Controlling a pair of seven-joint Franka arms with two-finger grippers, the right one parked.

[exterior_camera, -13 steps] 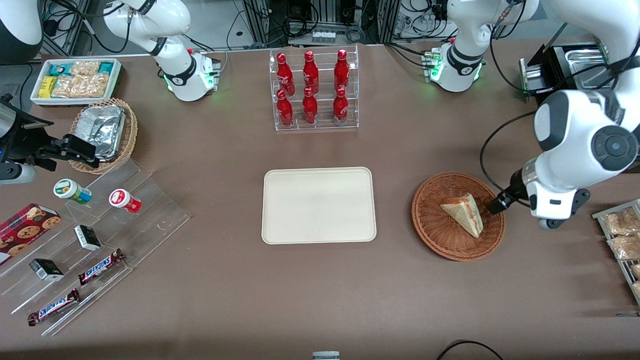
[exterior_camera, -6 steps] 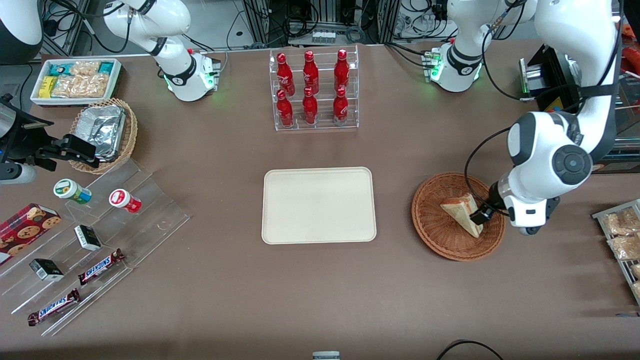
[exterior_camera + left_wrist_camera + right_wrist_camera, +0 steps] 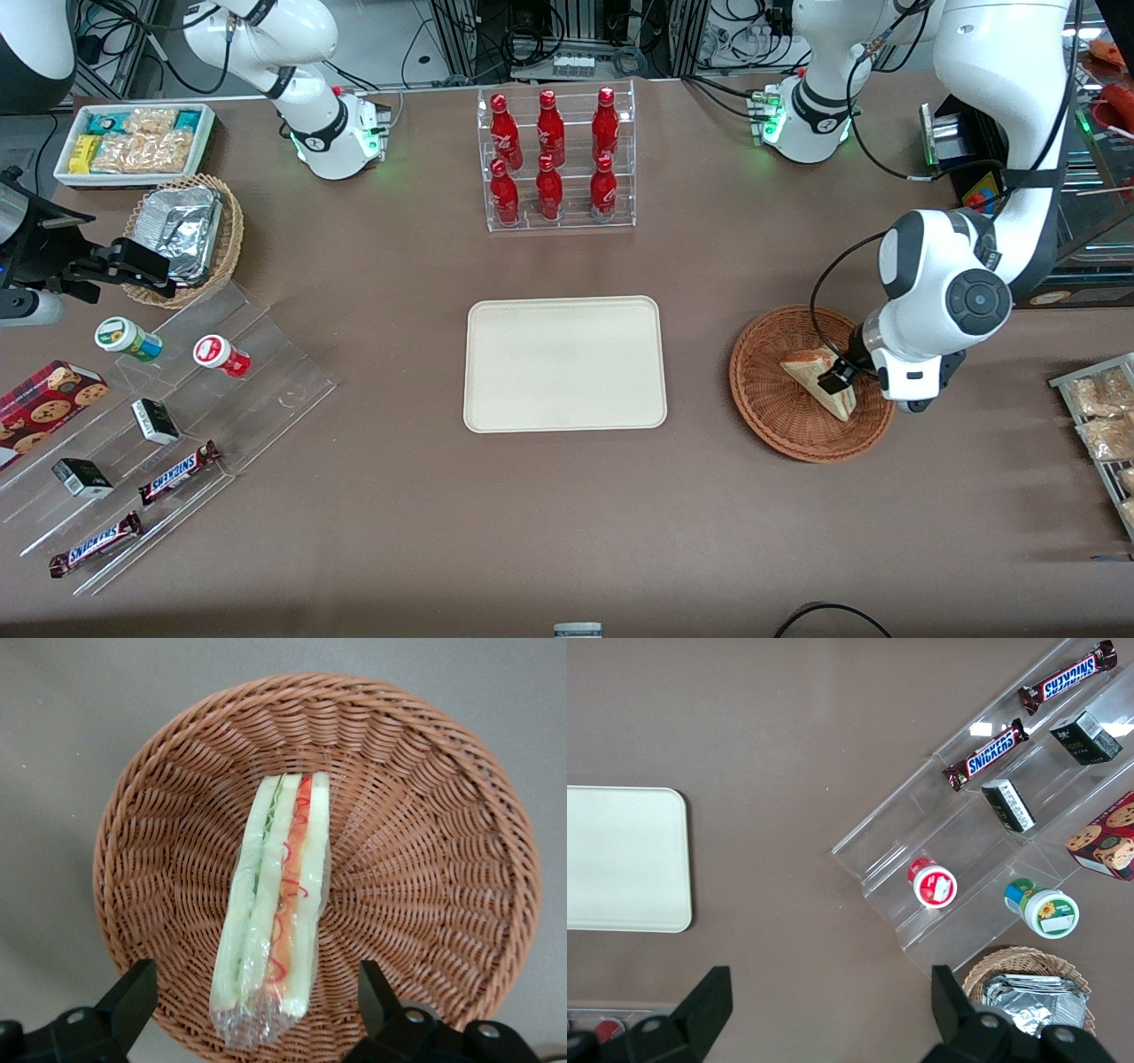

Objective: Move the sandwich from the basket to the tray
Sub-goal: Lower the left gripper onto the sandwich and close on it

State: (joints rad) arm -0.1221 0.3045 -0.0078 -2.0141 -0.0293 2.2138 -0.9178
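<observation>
A: Since a sec ago the left arm has mostly come down; gripper (image 3: 834,383) now sits right over the sandwich (image 3: 811,377), where before it was higher up over it.

B: Jaws?

A: Spread wide, nothing in them. Wrist view shows one finger (image 3: 133,997) each side of the sandwich (image 3: 276,904), w/ gap on both sides, not touching yet. Lined up across the thin dimension, prob. so they close on the flat bread faces, not the filling edge.

B: Where's the sandwich exactly?

A: In the basket (image 3: 769,416), standing on edge, wrapped in clear film, red + green layers up. Leans on the sloping weave, which prob. keeps it upright.

B: Tray?

A: Tray (image 3: 496,412) is bare, mid-surface, toward the parked arm's end from the basket, well apart. Short sideways carry.

B: Farther back?

A: Rack of red bottles (image 3: 551,159), farther from the camera than the tray, out of the path.

B: Progress?

A: Early, I'd say: approach only. Next needs a further descent, then a gentle squeeze; soft bread + slick film could slip or crush.
</observation>
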